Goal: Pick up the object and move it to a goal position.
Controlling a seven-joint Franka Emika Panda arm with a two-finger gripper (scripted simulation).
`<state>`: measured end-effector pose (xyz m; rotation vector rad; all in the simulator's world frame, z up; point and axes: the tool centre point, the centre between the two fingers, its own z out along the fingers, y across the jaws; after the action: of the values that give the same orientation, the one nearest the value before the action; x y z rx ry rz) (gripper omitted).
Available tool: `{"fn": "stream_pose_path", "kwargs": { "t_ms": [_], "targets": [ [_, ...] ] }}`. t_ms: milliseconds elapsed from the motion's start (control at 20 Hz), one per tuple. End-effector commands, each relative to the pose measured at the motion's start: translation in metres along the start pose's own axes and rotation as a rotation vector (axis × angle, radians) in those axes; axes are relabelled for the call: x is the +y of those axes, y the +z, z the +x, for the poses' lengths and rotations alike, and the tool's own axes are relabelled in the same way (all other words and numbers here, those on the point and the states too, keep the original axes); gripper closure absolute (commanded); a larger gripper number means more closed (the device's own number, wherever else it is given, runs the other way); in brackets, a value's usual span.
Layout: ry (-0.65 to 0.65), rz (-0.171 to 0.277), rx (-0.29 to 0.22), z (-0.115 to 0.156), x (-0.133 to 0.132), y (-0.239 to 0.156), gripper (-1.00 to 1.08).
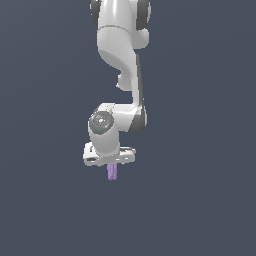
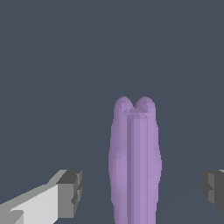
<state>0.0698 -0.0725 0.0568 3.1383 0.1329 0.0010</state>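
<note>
While the exterior view frames us from outside, we see our white arm (image 1: 120,65) dropping from the top edge, bending at a grey-capped joint, and ending with the wrist pointed straight down over the plain dark grey bench (image 1: 45,210). Our claw (image 1: 112,167) sits at the bottom of that wrist, and the light-purple object (image 1: 112,172) pokes out just beneath its white body, hanging lengthwise downward. From outside we cannot make out the fingers themselves.

Our wrist view fills in what the exterior view hides. Reading across it, one grey-tipped finger (image 2: 70,192) stands on one side, then the object (image 2: 134,162) rises as two rounded rods joined side by side, then the other finger pad (image 2: 213,189) sits at the far edge. Clear bench shows between each pad and the object, so our claw (image 2: 142,190) stands wide, touching nothing, with the object between the fingers and nearer the first one.
</note>
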Motion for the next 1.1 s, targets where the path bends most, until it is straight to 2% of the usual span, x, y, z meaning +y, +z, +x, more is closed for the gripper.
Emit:
{"fn": "stream_pose_path", "kwargs": {
  "t_ms": [0, 450, 500, 1050],
  "targets": [
    [0.000, 0.000, -0.001, -0.001, 0.000, 0.014, -0.92],
    [-0.001, 0.001, -0.001, 0.000, 0.000, 0.035, -0.92],
    [-0.001, 0.001, -0.001, 0.000, 0.000, 0.035, 1.08],
    [-0.001, 0.000, -0.001, 0.001, 0.000, 0.034, 1.08]
  ]
}}
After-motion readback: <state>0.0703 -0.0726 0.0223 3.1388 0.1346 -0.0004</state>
